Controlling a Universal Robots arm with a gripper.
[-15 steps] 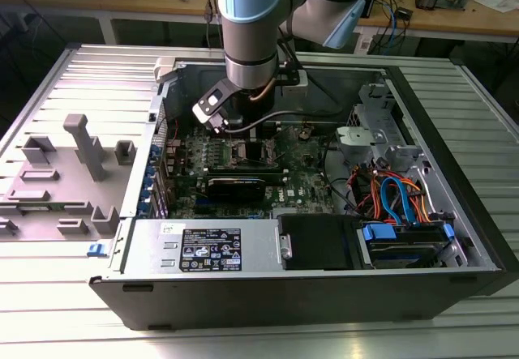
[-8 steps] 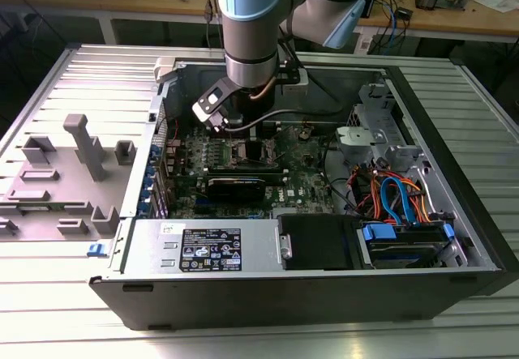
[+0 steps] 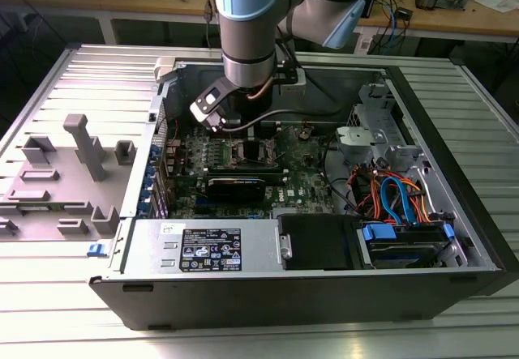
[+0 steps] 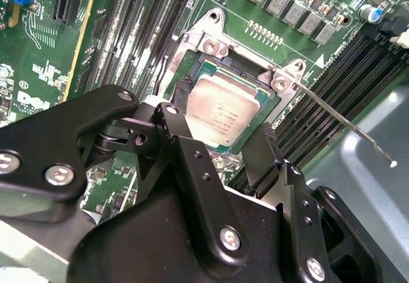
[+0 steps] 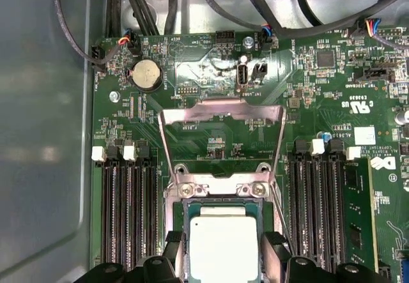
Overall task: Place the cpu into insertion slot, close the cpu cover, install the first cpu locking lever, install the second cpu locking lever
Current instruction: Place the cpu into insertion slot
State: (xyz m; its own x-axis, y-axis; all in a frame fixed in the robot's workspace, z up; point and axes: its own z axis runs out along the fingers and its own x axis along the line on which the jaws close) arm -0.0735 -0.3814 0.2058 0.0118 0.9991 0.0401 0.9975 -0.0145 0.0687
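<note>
Here the cpu point(image 5: 220, 251) lies in the insertion slot point(image 5: 217, 188), cpu cover point(image 5: 220, 112) raised. The pincer point(image 5: 223, 241) straddles it; it is not gripping it.

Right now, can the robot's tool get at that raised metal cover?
Probably yes: the cpu cover stands open just beyond the tool, which hovers over the seated cpu, with nothing between them.

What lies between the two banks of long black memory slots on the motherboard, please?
In the first wrist view, the cpu sits in the insertion slot between the memory slots, with the cpu cover raised open just beyond it.
</note>
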